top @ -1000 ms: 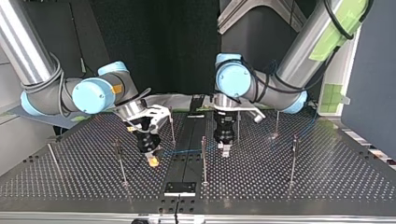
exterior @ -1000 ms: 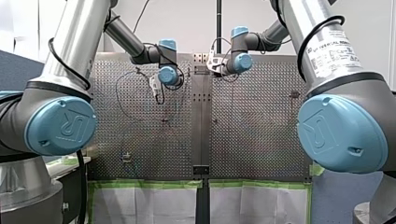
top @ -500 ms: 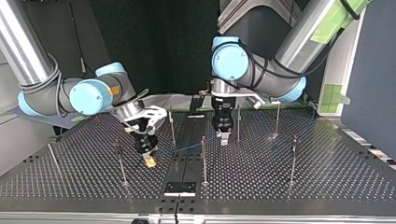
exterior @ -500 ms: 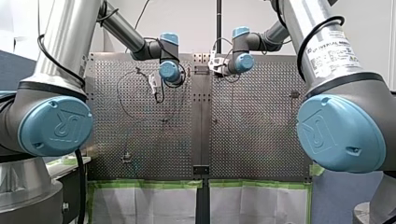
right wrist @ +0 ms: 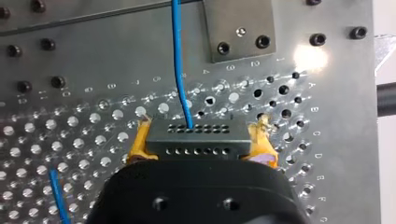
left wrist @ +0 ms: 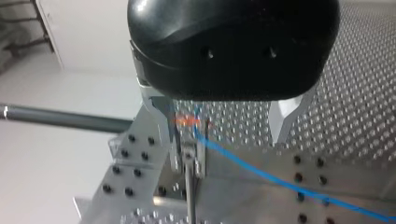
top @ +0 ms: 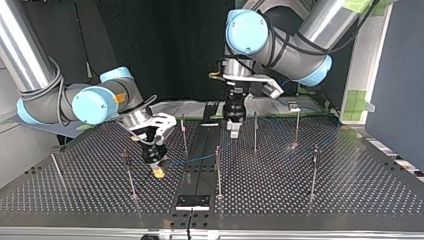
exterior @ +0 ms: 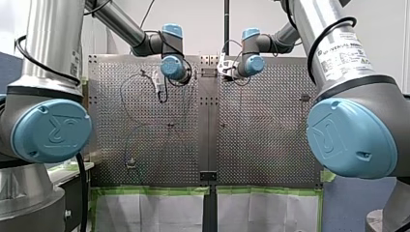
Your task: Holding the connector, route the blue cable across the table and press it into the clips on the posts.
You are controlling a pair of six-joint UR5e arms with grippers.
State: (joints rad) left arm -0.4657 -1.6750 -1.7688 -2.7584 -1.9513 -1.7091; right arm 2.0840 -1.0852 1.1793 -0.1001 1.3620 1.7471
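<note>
My right gripper [right wrist: 200, 140] is shut on the dark connector [right wrist: 196, 136], its yellow pads against both ends. The blue cable [right wrist: 180, 60] leaves the connector and runs ahead over the perforated plate. At the top view's left this gripper [top: 158, 171] hangs low over the table, and the cable [top: 192, 160] leads from it toward the middle posts. My left gripper [top: 233, 127] is raised near the back, black, with nothing held. In the left wrist view it [left wrist: 224, 123] stands open, and the cable [left wrist: 243, 161] passes through a clip [left wrist: 188, 151] on a post next to one finger.
Several thin posts stand on the perforated table [top: 350, 190], among them one at the middle front [top: 218, 170], one behind it [top: 254, 132] and one at the view's right [top: 314, 167]. A dark centre strip [top: 200, 155] with a small plate [top: 192, 202] splits the table.
My left arm has lifted its open gripper up and back from the table, away from the middle post. My right gripper has shifted only slightly, still holding the connector.
</note>
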